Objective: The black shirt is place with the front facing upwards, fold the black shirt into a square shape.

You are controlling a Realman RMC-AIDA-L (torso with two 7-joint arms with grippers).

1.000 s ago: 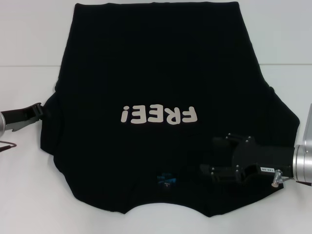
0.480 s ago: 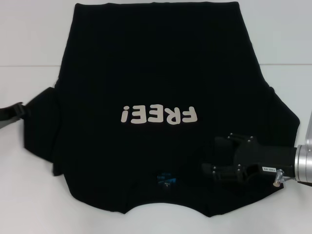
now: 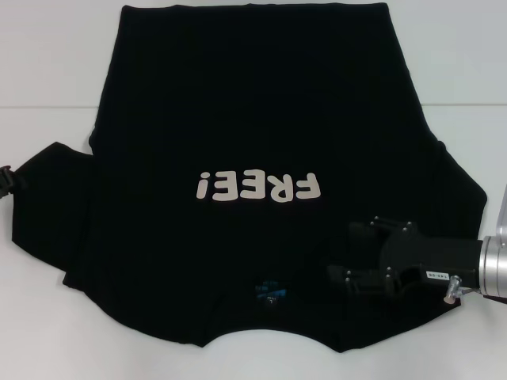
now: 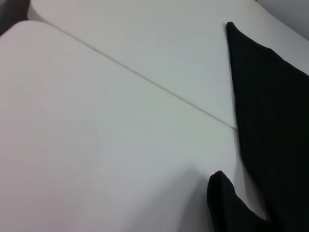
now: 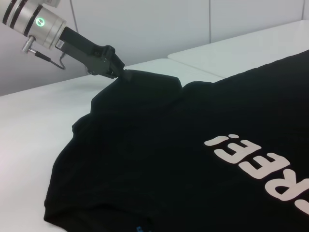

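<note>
1. In the head view the left gripper (image 3: pixel 6 180) is cut off by the left edge of the frame; only a black tip shows.
2. The right gripper (image 3: pixel 348 255) lies black against the black shirt (image 3: pixel 253 103), so the set of its jaws cannot be read.
3. The shirt's hem lies just inside the top edge.
4. The blue neck label (image 3: pixel 269 291) is too small to read.
5. In the right wrist view, the cream lettering (image 5: pixel 263 164) is cut by the right edge.

The white tabletop (image 3: pixel 47 47) is smooth and bright. A thin line (image 3: pixel 47 106) runs across it from side to side. Behind its far edge stands a pale wall (image 5: pixel 159 24) of flat panels.
</note>
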